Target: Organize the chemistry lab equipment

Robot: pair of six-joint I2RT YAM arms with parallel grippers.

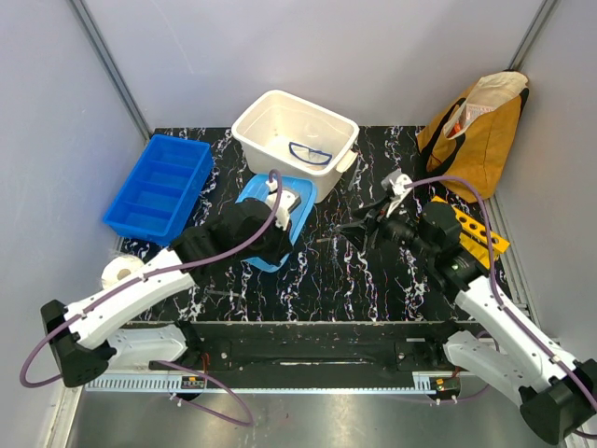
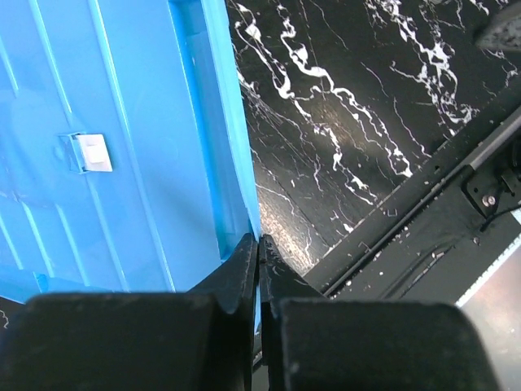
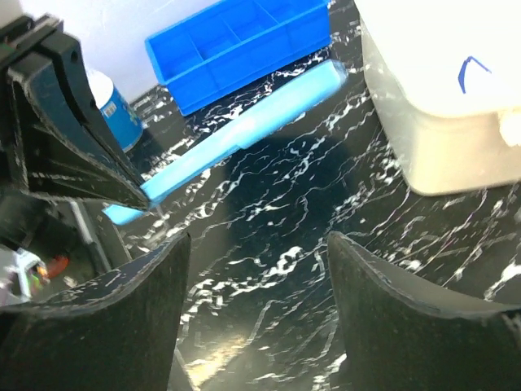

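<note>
My left gripper [image 1: 278, 247] is shut on the edge of a light blue flat lid [image 1: 297, 203]. It holds the lid tilted just in front of a white tub [image 1: 280, 117]. In the left wrist view the fingertips [image 2: 247, 259] pinch the lid's rim [image 2: 236, 147]. Blue-rimmed safety glasses [image 1: 311, 154] lie inside the tub. My right gripper [image 1: 359, 227] is open and empty over the black marbled table [image 1: 336, 271], right of the lid. In the right wrist view it [image 3: 259, 244] faces the lid [image 3: 244, 126] and the tub [image 3: 440, 98].
A blue divided tray [image 1: 159, 187] sits at the back left and also shows in the right wrist view [image 3: 236, 49]. A yellow test-tube rack [image 1: 474, 229] lies at the right behind the right arm. A mustard tote bag [image 1: 480, 131] leans at the back right. A blue tub with a white lid [image 1: 121, 271] stands at the left edge.
</note>
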